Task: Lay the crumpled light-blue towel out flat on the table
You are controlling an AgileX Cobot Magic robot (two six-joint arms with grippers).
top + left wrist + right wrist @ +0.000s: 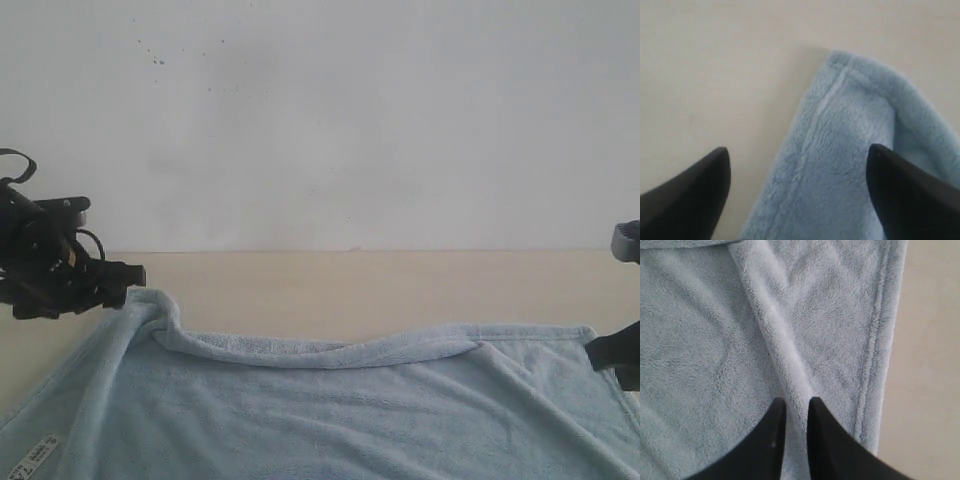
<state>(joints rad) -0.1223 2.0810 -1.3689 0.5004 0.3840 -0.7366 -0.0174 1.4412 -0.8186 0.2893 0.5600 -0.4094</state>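
Bottom of towel point(330, 410) cut off by frame; right claw point(796, 402) hovers above ridge.

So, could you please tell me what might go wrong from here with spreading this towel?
The right hand hangs above a ridge of the towel; gripping and pulling there could drag the whole cloth or set that crease. The far hem lies rolled over in the middle and may be left folded. The left hand hangs open over the corner, so nothing holds that side.
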